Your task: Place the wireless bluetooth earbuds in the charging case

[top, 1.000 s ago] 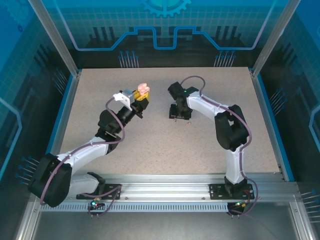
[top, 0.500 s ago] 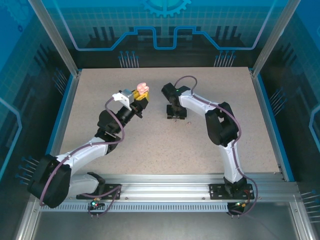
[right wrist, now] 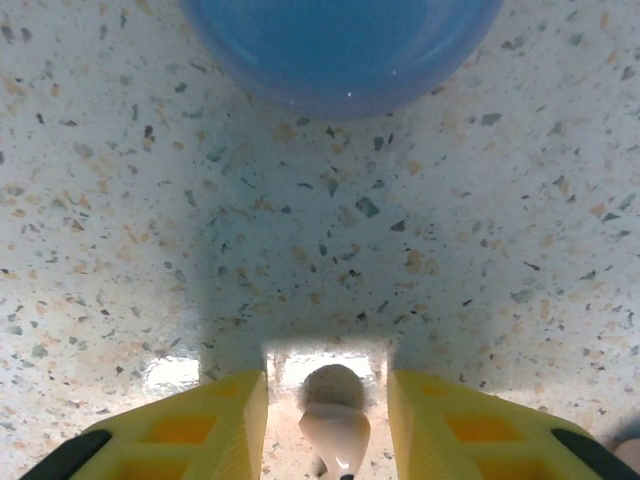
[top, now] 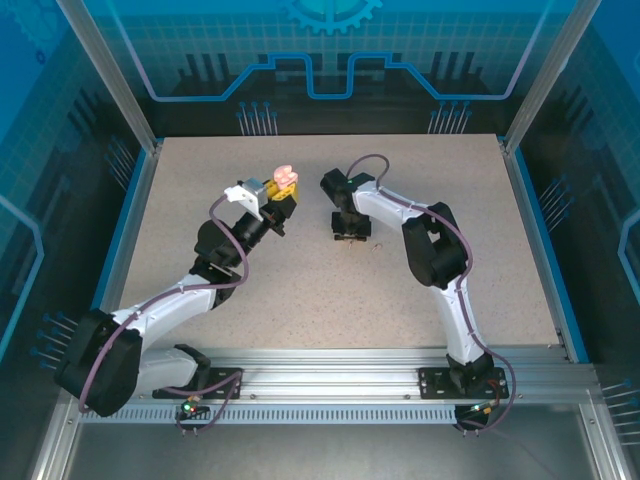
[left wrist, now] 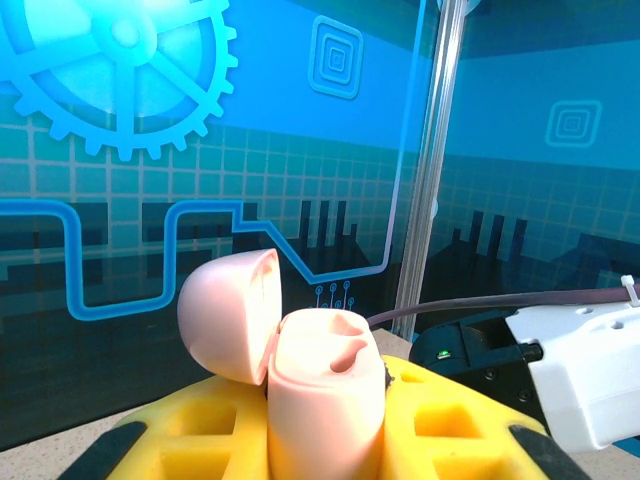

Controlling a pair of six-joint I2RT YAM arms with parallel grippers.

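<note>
right gripper [right wrist: 328, 425] holds its jaws apart either side of the pale beige earbud [right wrist: 333, 400] on the table [right wrist: 520, 260], so pinch centred and gently, round blue thing [right wrist: 340, 50] just beyond the bud, left gripper [left wrist: 325, 445] off to the bud's left clamped on the open pink charging case [left wrist: 325, 385].

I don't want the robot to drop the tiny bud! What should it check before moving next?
1. Pink case held in left tool: ok.
2. Case lid open: ok.
3. Pale earbud between the fingers of right tool: ok.
4. Right tool closed on earbud: not ok, gaps on both sides.
5. Case slots empty: cannot tell.
</note>
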